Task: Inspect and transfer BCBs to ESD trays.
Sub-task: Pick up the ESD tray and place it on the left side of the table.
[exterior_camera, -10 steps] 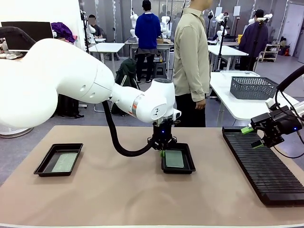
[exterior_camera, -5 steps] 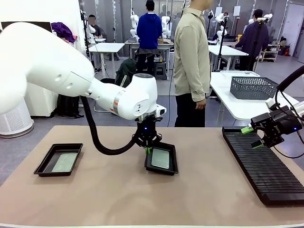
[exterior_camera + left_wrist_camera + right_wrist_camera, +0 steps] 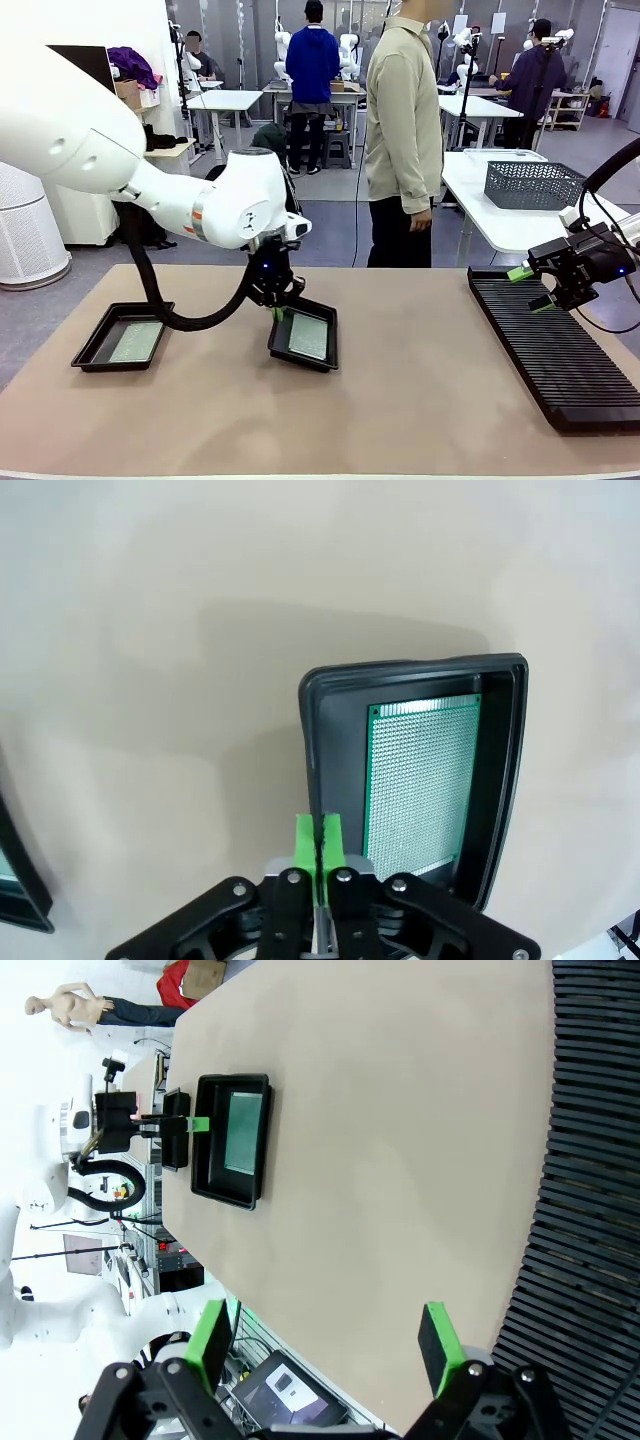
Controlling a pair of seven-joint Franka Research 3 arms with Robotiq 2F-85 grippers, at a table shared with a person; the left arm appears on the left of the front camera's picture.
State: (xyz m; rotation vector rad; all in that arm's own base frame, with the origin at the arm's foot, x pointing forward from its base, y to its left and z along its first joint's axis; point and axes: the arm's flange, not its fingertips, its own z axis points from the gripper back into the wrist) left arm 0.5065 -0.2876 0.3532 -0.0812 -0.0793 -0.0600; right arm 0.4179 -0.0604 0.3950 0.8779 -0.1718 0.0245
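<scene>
Jaws: my left gripper (image 3: 277, 313) clamps the tray (image 3: 303, 339) rim at its 9 o'clock; my right gripper (image 3: 532, 288) gapes empty.

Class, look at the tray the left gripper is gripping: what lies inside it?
One green circuit board lies flat inside the tray pinched by the left gripper. Whatever is beneath the board is covered.

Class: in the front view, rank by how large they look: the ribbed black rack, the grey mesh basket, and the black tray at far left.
1. Ribbed black rack, clearly largest.
2. Grey mesh basket and black tray at far left: they look alike, and the basket stands farther off, so unranked.
</scene>
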